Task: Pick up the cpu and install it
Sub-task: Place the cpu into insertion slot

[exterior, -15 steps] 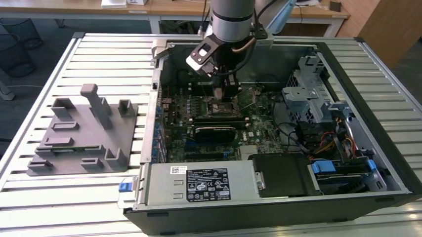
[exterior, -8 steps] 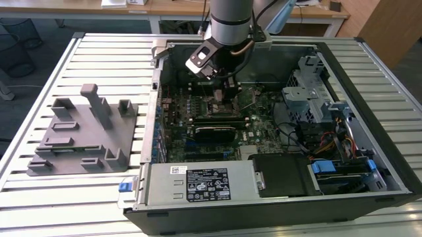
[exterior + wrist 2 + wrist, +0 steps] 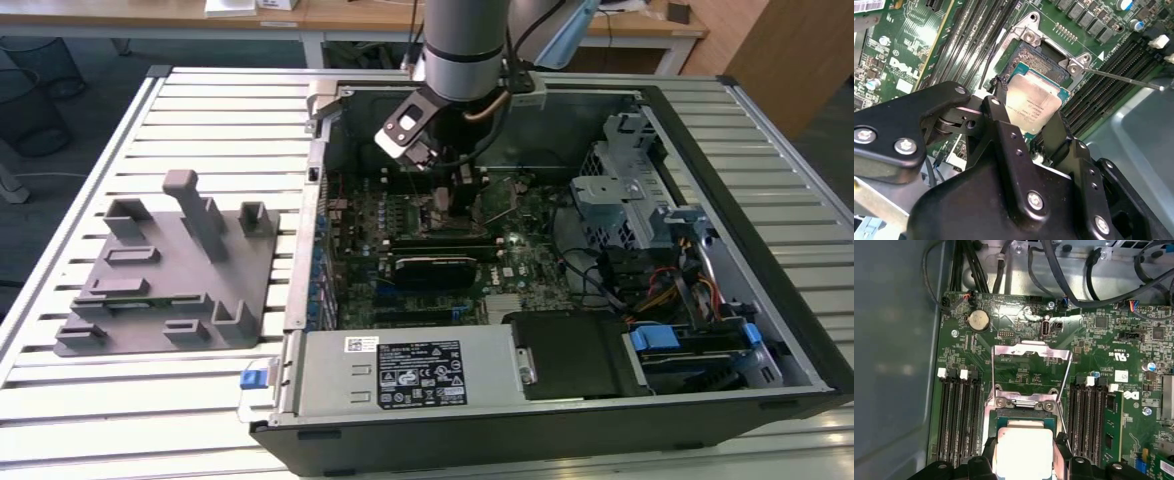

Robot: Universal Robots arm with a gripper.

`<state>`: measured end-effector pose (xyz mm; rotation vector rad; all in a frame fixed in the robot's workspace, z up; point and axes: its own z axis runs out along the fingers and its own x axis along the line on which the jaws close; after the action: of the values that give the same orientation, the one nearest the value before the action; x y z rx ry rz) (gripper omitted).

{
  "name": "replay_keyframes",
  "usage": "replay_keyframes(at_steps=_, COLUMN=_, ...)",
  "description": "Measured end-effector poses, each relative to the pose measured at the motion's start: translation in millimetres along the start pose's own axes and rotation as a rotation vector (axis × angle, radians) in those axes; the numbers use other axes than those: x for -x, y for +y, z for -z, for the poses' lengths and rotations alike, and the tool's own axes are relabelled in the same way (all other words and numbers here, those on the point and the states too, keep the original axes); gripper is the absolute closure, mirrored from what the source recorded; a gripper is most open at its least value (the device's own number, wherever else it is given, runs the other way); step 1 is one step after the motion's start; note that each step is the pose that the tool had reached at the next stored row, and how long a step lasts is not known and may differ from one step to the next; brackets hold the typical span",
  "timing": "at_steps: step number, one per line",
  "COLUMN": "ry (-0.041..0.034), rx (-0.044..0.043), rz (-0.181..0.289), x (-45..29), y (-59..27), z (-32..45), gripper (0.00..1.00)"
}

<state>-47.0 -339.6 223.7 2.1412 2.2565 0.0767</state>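
Clamping our black metal pincer (image 3: pixel 1029 107) on opposite edges of the small flat silver-topped square cpu (image 3: pixel 1035 100), we hold it over the open black-framed socket (image 3: pixel 1043 59) on the green motherboard (image 3: pixel 909 35), so pickup looks done, seating and latching not.

Soft, even light washes the slatted table (image 3: pixel 214 110) in the exterior view, while the open computer case (image 3: pixel 534 440) sits dimmer, darkest near twelve o'clock (under the arm (image 3: pixel 461 40)). In the first wrist view, glare bleaches the cpu (image 3: pixel 1024 452) white; in the second wrist view it carries a milder sheen (image 3: pixel 1031 105).
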Motion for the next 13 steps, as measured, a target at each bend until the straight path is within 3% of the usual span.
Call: replay_keyframes(at_steps=13, ry=-0.0001, rx=0.0, rz=0.0, x=1.2, y=-1.4, z=-11.8, gripper=0.47)
